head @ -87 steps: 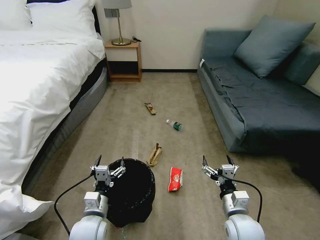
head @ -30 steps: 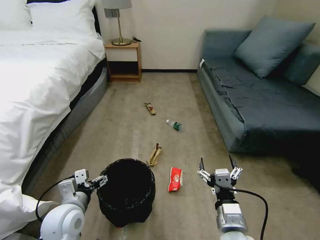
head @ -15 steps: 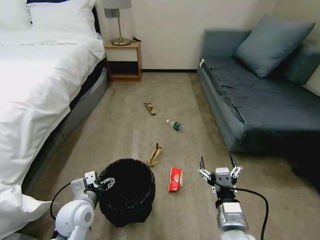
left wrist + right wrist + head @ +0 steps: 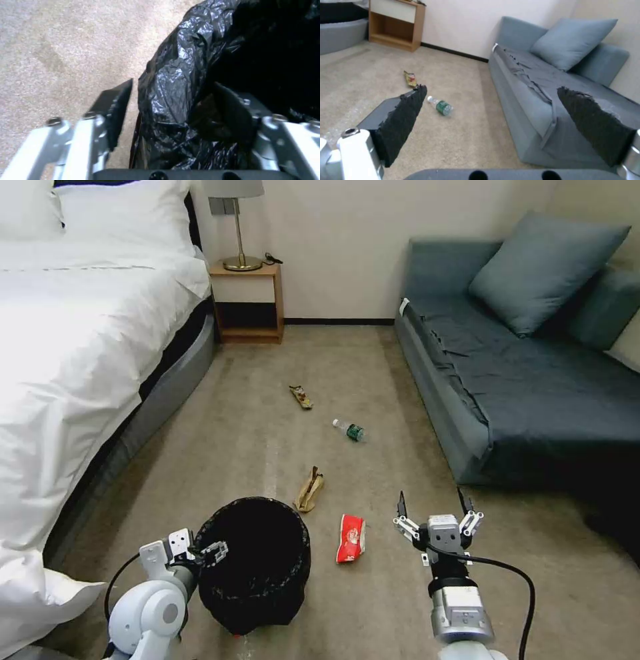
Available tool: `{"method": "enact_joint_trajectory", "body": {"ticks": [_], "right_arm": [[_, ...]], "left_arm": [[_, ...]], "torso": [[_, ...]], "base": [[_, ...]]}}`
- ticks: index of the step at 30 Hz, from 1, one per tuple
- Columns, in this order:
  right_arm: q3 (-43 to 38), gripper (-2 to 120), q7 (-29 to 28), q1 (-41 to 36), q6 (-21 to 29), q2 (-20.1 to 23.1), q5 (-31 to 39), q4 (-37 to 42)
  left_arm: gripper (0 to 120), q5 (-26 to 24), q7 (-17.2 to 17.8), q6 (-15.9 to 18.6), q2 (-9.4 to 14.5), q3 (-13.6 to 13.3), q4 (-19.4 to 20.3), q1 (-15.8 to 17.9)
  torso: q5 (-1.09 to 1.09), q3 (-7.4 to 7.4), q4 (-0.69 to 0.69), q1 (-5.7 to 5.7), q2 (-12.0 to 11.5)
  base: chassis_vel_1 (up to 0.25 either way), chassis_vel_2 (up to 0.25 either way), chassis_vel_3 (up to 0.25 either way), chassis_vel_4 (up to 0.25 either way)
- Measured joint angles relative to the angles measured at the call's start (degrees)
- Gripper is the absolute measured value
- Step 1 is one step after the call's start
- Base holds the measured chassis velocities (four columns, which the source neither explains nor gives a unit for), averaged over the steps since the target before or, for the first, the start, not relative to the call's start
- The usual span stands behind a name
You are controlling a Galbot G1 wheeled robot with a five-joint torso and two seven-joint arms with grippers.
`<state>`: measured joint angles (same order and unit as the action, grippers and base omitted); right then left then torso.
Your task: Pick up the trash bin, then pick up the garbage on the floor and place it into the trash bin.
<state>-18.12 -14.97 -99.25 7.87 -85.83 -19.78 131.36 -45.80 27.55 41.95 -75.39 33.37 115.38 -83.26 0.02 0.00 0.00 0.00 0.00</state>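
Observation:
The trash bin [image 4: 257, 567], black and lined with a crinkly black bag, stands on the floor [image 4: 267, 447] close in front of me. My left gripper [image 4: 200, 545] is closing at the bin's left rim. In the left wrist view it [image 4: 173, 105] straddles the bagged rim [image 4: 173, 82], one finger outside and one inside. My right gripper [image 4: 433, 508] hovers open and holds nothing, right of the red-and-white packet [image 4: 351, 538]. Farther off lie more garbage pieces: a tan wrapper [image 4: 309, 490], a small bottle [image 4: 350, 431] [image 4: 440, 105] and a brown-yellow wrapper [image 4: 301, 397] [image 4: 410, 78].
A white bed [image 4: 67, 347] runs along the left side. A grey-blue sofa [image 4: 533, 380] with a cushion lines the right. A wooden nightstand [image 4: 247, 303] with a lamp stands at the far wall. Open carpet lies between bed and sofa.
My left arm has swung from above the bin down to its left side, and its fingers now sit around the rim. The right gripper has drawn back slightly.

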Motion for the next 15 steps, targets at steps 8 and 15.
{"method": "enact_joint_trajectory", "body": {"ticks": [8, 15], "right_arm": [[-0.4, 100, 0.0, -0.1, -0.3, 0.1, 0.2, 0.2], [-0.4, 100, -0.1, 0.2, -0.6, 0.3, 1.0, 0.2]], "left_arm": [[30, -0.3, 0.1, -0.1, -0.1, -0.1, -0.4, 0.2], [8, -0.5, -0.1, 0.0, -0.3, 0.4, 0.0, -0.5]], "torso": [[0.00, 0.00, 0.00, 0.00, 0.0], [-0.03, 0.00, 0.00, 0.00, 0.0]], "base": [[0.000, 0.000, 0.000, 0.000], [0.000, 0.000, 0.000, 0.000]]}}
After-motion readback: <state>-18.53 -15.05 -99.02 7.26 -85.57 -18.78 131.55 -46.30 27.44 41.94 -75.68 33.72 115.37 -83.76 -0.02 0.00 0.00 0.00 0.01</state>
